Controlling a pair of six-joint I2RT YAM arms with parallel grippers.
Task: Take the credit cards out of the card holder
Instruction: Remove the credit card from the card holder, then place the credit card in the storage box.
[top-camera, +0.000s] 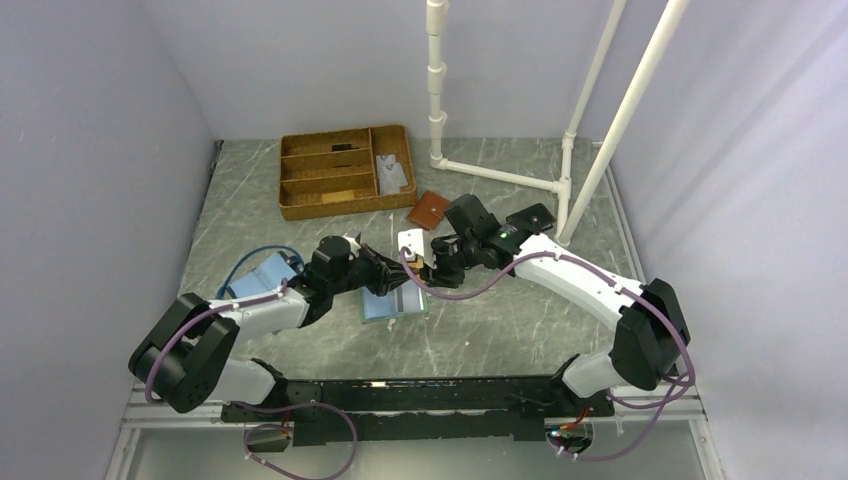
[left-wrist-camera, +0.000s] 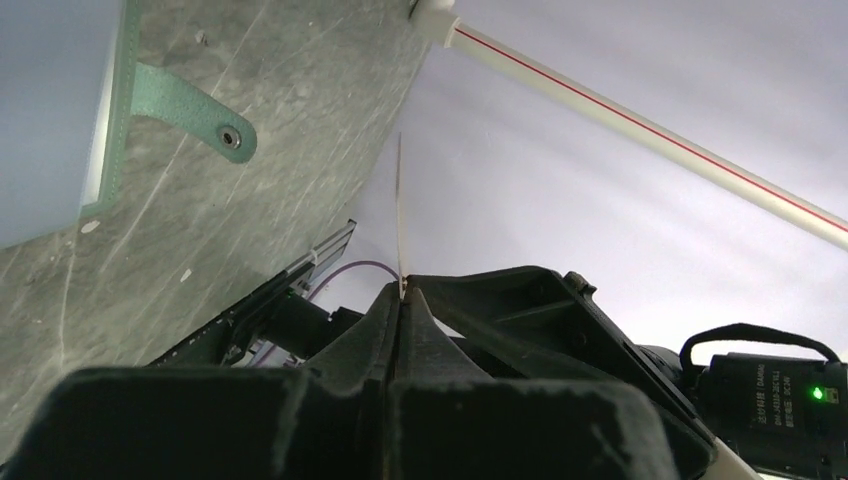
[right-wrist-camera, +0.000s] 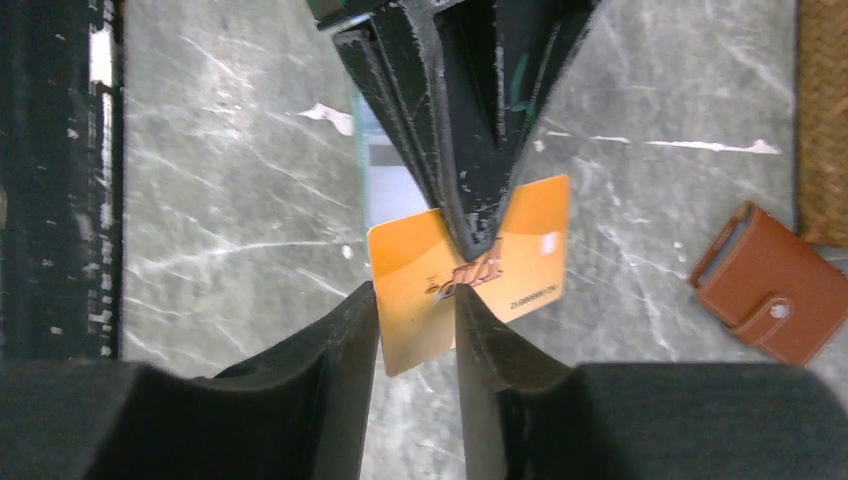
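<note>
An orange credit card (right-wrist-camera: 530, 240) hangs above the table, pinched near its middle by my left gripper's fingers (right-wrist-camera: 470, 150), which come down from the top of the right wrist view. In the left wrist view this card (left-wrist-camera: 400, 210) shows only as a thin edge sticking out of the left gripper (left-wrist-camera: 402, 290), which is shut on it. My right gripper (right-wrist-camera: 417, 310) faces it with its jaws apart, and the card's lower corner shows in the gap. The light blue card holder (top-camera: 392, 303) lies open on the table just below both grippers (top-camera: 405, 265). Its green edge and snap strap (left-wrist-camera: 190, 110) are in view.
A brown snap wallet (top-camera: 430, 210) lies behind the grippers, also seen as the wallet (right-wrist-camera: 765, 285). A wicker divided tray (top-camera: 345, 170) stands at the back left. A flat light blue piece with a blue cable (top-camera: 262, 270) lies by the left arm. White pipes (top-camera: 500, 175) stand at the back right.
</note>
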